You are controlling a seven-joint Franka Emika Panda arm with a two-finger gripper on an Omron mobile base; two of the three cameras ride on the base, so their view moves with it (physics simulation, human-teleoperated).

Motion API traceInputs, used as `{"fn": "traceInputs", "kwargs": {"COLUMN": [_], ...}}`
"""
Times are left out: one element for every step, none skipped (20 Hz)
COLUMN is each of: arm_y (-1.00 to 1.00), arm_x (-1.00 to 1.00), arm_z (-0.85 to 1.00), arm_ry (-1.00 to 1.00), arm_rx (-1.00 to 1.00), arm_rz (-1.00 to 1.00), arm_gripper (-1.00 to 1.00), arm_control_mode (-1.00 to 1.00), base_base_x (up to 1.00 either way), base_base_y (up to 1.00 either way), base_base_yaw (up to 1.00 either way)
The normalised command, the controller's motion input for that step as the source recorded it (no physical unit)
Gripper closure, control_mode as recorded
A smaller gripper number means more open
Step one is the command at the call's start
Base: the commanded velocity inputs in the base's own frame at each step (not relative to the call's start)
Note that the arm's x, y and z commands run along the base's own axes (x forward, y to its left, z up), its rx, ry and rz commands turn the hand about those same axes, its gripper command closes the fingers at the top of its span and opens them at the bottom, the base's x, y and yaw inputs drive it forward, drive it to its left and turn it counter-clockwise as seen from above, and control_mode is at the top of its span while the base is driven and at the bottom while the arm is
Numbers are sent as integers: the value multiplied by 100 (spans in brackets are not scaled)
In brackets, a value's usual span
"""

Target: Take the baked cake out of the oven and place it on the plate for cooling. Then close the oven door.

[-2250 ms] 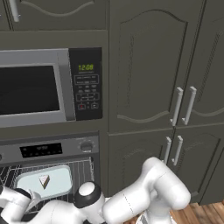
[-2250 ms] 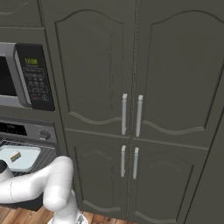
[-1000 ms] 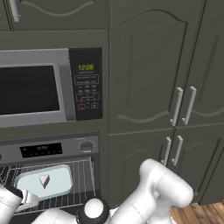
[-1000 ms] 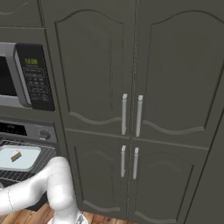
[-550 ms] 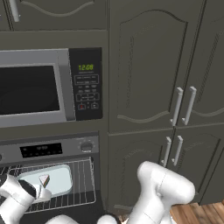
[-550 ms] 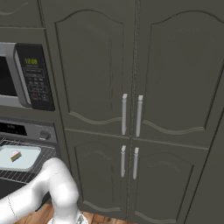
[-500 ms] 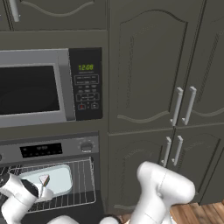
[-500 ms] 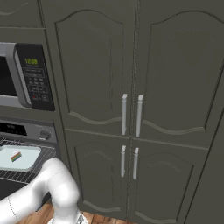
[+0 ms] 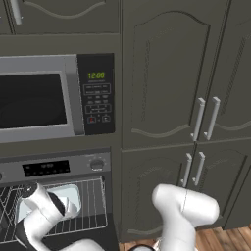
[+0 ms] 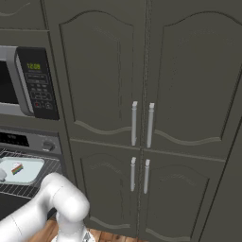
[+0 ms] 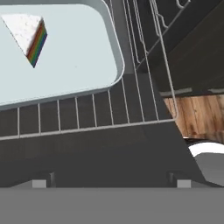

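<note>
The oven (image 9: 54, 167) stands open, its door (image 11: 109, 153) folded down flat below the wire rack (image 11: 87, 116). On the rack lies a pale blue tray (image 11: 74, 65) holding the baked cake (image 11: 29, 36), a white-topped wedge with rainbow layers. In the right base view, tray (image 10: 26, 171) and cake (image 10: 17, 168) sit at the left edge. My gripper (image 11: 110, 183) hovers over the door just before the rack's front edge, open, with nothing between its widely spread tips. In the left base view, the gripper (image 9: 67, 208) is in front of the tray (image 9: 66, 195). The plate is out of view.
A silver-framed microwave (image 9: 44, 98) sits above the oven. Tall dark cabinet doors (image 10: 142, 94) with silver handles fill the wall to the right. Wooden floor (image 11: 197, 113) shows beyond the door's right edge. The oven's side rails (image 11: 162, 26) rise right of the tray.
My hand has moved up and to the right from the lower left, closer to the tray on the rack. The jaws stayed open; tray and cake have not moved.
</note>
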Motion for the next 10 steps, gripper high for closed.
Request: {"fn": "traceInputs", "kwargs": {"arm_y": [-28, -28, -31, -27, -22, -18, -14, -14, -16, -14], "arm_x": [12, 17, 26, 27, 28, 28, 26, 23, 20, 18], "arm_z": [34, 29, 29, 31, 32, 35, 35, 26, 10, 0], "arm_ry": [7, 10, 12, 14, 17, 17, 10, 5, 1, 0], "arm_rx": [0, 0, 0, 0, 0, 0, 0, 0, 0, 0], "arm_rz": [10, 9, 7, 7, 8, 9, 12, 13, 12, 12], "arm_gripper": [-100, -100, -100, -100, -100, -100, -100, -100, -100, -100], "arm_control_mode": [-100, -100, -100, -100, -100, -100, -100, -100, -100, -100], "base_base_x": [0, 0, 0, 0, 0, 0, 0, 0, 0, 0], "base_base_y": [0, 0, 0, 0, 0, 0, 0, 0, 0, 0], "base_base_yaw": [0, 0, 0, 0, 0, 0, 0, 0, 0, 0]}}
